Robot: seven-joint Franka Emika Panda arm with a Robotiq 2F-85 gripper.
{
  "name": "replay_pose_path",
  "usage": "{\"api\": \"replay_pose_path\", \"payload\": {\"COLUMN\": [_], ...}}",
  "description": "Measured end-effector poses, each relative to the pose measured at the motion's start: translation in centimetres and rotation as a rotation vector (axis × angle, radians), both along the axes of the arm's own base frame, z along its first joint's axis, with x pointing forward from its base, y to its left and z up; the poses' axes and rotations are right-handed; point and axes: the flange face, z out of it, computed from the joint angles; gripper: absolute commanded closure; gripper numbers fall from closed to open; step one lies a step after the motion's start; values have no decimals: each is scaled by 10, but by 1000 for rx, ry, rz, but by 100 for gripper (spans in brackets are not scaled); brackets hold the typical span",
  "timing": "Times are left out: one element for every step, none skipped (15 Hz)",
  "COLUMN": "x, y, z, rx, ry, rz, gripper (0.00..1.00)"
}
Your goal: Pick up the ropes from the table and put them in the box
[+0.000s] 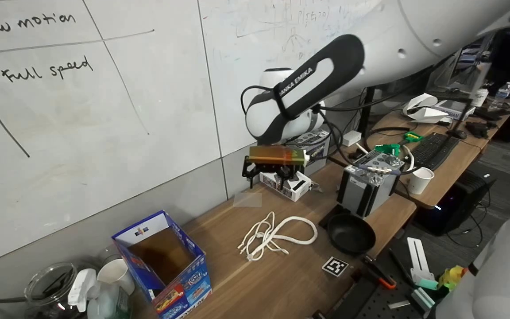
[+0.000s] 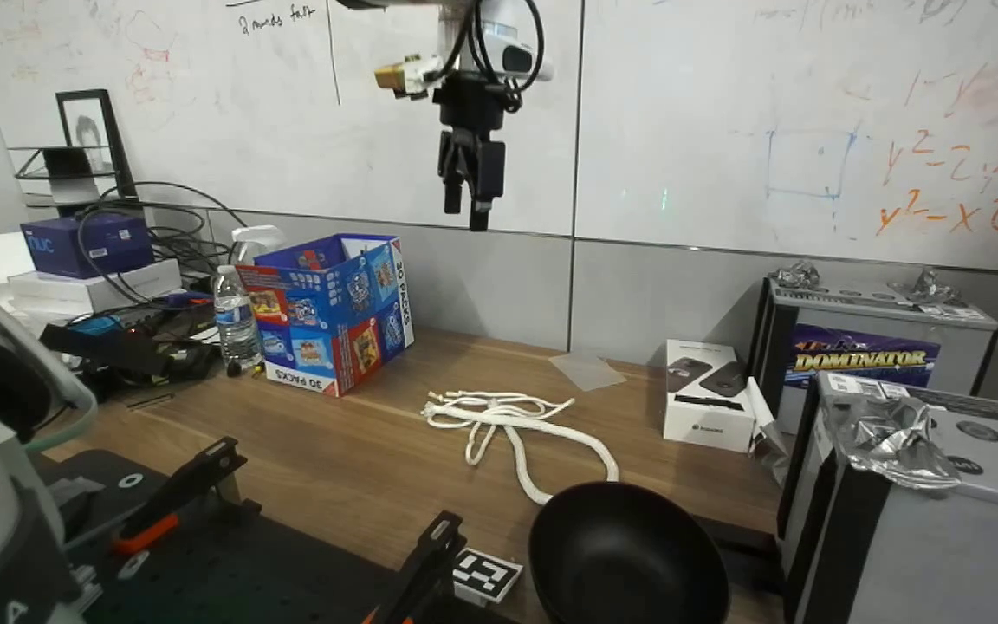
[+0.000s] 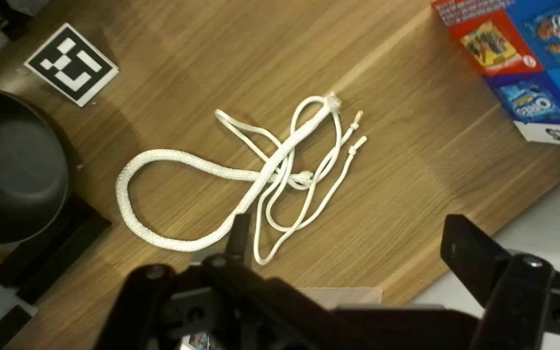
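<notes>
The white ropes (image 1: 303, 242) lie in loose, crossing loops on the brown tabletop (image 1: 246, 288). They also show in an exterior view (image 2: 512, 422) and in the wrist view (image 3: 270, 167), one thick and others thin. The blue box (image 1: 193, 283) stands upright and open-topped by the wall; it also shows in an exterior view (image 2: 326, 321) and at the upper right of the wrist view (image 3: 537, 82). My black gripper (image 1: 267, 184) hangs high above the table near the wall, pointing down, also seen in an exterior view (image 2: 467, 217). In the wrist view its fingers (image 3: 348, 221) are wide apart with nothing between them.
A black bowl (image 1: 351, 235) and a marker card (image 1: 335, 266) lie near the ropes. A white carton (image 2: 707, 399) and grey metal cases (image 2: 923, 520) stand beyond the bowl. A spray bottle, cup and water bottle (image 2: 236, 321) stand beside the box. A whiteboard wall (image 1: 104, 124) runs behind.
</notes>
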Motion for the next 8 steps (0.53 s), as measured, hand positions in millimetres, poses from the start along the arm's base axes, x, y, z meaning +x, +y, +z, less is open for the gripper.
{"api": "replay_pose_path", "payload": {"x": [14,25,36,44,51,57,61,65], "y": [0,0,1,2,3,3,4,4], "z": [-13,-27,-41,-56,-70,-84,-97,-109], "rx": [1,1,-1,-5,-13,-22,-32,-46], "ry": [1,1,0,-1,-2,0,3,7], "rz": [-57,-112,-168,-224,-277,-332,-385,-440], "gripper": [0,0,0,0,0,0,0,0]}}
